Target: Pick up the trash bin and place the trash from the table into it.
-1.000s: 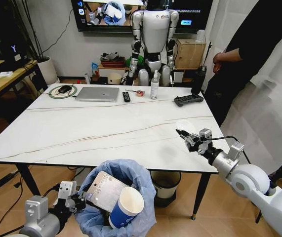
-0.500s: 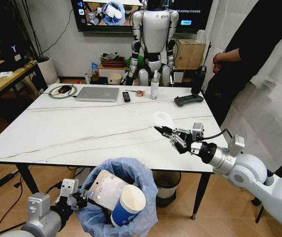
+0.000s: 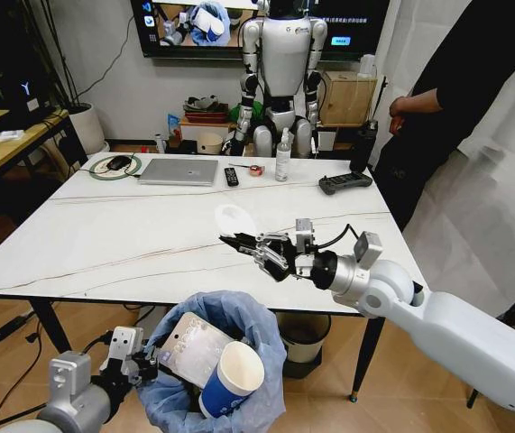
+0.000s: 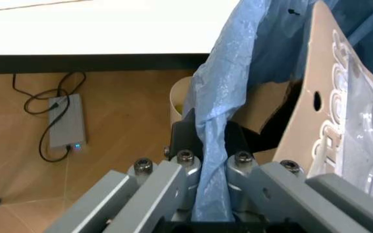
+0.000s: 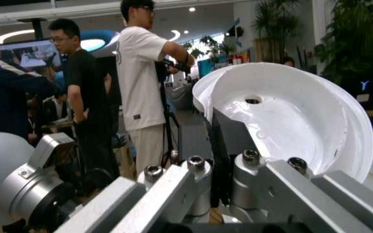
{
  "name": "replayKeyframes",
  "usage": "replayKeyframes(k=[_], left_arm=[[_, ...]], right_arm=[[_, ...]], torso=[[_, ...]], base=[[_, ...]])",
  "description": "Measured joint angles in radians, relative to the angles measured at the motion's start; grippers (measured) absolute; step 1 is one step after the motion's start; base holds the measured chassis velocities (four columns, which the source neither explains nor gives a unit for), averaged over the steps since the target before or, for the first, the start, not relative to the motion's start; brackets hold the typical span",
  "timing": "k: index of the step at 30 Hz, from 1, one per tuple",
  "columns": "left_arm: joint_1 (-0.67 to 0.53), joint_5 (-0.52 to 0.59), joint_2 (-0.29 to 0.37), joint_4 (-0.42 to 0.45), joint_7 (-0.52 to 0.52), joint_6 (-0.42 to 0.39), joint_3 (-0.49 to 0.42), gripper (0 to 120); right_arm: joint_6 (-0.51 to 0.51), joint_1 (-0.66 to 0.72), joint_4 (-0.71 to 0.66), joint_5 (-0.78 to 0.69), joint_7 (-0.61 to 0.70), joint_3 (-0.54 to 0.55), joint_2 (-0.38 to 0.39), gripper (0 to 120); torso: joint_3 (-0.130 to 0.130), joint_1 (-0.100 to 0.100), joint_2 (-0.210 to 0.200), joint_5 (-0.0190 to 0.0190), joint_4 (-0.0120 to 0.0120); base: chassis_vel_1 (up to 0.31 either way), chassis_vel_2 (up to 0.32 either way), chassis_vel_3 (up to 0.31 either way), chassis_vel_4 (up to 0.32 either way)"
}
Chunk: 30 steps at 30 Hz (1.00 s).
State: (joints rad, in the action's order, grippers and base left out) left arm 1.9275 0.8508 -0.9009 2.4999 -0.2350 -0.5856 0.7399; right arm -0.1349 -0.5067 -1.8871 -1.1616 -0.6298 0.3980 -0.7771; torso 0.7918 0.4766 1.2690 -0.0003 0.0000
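Holding a white plastic lid (image 3: 233,217) in my right gripper (image 3: 239,242) above the table (image 3: 131,236); left gripper (image 3: 142,368) clamps the trash bin (image 3: 230,316) liner below the edge.

The room is evenly and brightly lit from above, and soft sheen is seen on the table (image 3: 149,234). Faint shadows are cast beneath it. The head view is rendered sharp. In both wrist views, the nearest finger mounts are blurred, and the background is softened.
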Motion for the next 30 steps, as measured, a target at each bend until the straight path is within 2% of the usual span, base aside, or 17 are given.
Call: replayKeyframes(k=[9,22,30], left_arm=[[-0.001,0.002,-0.001,0.000,0.000,0.000,0.001,0],[-0.009,0.008,0.003,0.000,0.000,0.000,0.002,0],[-0.012,0.013,0.004,0.000,0.000,-0.001,0.005,0]], right_arm=[[-0.005,0.038,0.049,-0.005,-0.038,0.093,-0.060,0],[-0.012,0.089,0.057,-0.028,-0.096,0.220,-0.068,0],[-0.023,0.091,0.055,-0.027,-0.126,0.252,-0.052,0]], torso=[[0.000,0.000,0.000,0.0000,-0.0002],[0.000,0.000,0.000,0.0001,-0.0001],[0.000,0.000,0.000,0.0003,-0.0002]], base=[[0.000,0.000,0.000,0.000],[0.000,0.000,0.000,0.000],[0.000,0.000,0.000,0.000]])
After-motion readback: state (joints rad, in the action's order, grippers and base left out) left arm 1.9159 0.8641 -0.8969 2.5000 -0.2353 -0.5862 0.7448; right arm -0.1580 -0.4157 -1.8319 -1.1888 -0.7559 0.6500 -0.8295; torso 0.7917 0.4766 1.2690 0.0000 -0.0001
